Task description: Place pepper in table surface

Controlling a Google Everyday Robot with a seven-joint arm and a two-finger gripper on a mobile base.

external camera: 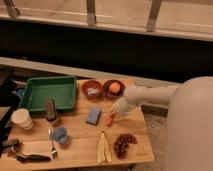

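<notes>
Camera view, looking down on table surface [80, 150] of light-brown planks. Gripper [117, 113] low over right-centre of bench, at end of white arm [150, 95] reaching in from right edge. Finger state: cannot tell. Pepper [110, 120], small and orange-red, right at gripper's tip, close above or on the planks; contact with wood not clear. Blue sponge [93, 116] just left of pepper, flat on bench. Toward far edge, two dark red bowls side by side: left bowl [91, 89] with something pale inside, right bowl [114, 89] with round orange fruit [115, 87], partly beside the arm. Green tray [47, 92] at far left corner, rectangular. Dark upright item [51, 111] just in front of tray, paper cup [21, 119] near left edge. Small blue cup [60, 134] left of centre. Near front edge, pale banana [102, 147] and bunch of dark grapes [122, 144] next to each other, both well apart from pepper. Dark tool [27, 157] at front left corner.
</notes>
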